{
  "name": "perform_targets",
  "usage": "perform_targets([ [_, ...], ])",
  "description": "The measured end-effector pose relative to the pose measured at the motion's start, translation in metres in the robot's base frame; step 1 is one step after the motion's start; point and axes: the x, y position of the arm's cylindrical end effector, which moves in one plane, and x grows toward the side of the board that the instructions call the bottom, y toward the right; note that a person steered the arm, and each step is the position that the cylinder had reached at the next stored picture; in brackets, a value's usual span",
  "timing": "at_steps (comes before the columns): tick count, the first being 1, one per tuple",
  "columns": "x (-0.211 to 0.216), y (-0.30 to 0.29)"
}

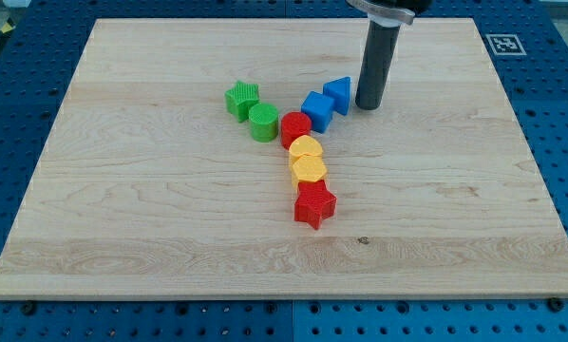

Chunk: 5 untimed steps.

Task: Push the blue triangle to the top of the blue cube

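The blue triangle (338, 95) sits on the wooden board, touching the blue cube (317, 110) at the cube's upper right. My tip (369, 105) stands just to the right of the blue triangle, close to it or touching it. The rod rises from there to the view's top edge.
A red cylinder (295, 129) touches the blue cube's lower left. A green star (242, 99) and a green cylinder (263, 122) lie to its left. Below it run a yellow heart (305, 148), a yellow hexagon (309, 169) and a red star (314, 204). The board's edge (284, 296) meets a blue perforated table.
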Motion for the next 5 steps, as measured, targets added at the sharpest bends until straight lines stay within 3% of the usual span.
perform_targets([
  [5,0.004,-0.021],
])
